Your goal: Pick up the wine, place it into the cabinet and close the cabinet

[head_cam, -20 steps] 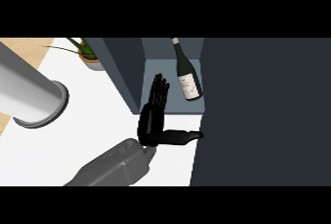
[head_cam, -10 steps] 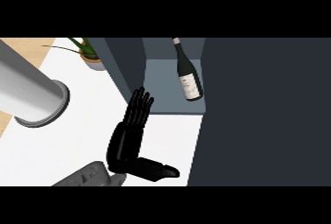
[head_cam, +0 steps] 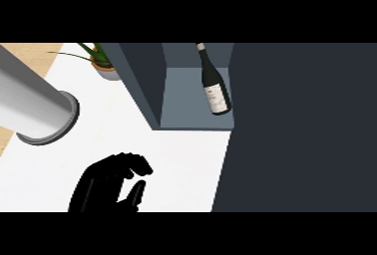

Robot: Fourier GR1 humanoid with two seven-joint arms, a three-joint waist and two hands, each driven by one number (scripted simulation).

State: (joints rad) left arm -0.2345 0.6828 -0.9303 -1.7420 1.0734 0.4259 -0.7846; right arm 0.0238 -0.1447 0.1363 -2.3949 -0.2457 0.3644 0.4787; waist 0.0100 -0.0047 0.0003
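The wine bottle [head_cam: 214, 84], dark green with a white label, lies inside the open grey cabinet [head_cam: 184, 107], its neck pointing to the far side. The cabinet's left wall [head_cam: 140, 79] stands between the bottle and the white counter. My left hand [head_cam: 103, 187] sits low on the counter, well in front of the cabinet opening and apart from it. Its fingers are curled over with the thumb up beside them, and it holds nothing. The right hand does not show.
A wide dark panel [head_cam: 302, 129] fills the right side of the view, next to the cabinet opening. A large grey cylinder [head_cam: 33, 104] slants in at the left. A potted plant [head_cam: 103, 62] stands at the back by the cabinet's left wall.
The left hand has drawn back from the cabinet's left wall toward the view's lower edge, and its straight fingers have curled. The bottle has stayed where it was.
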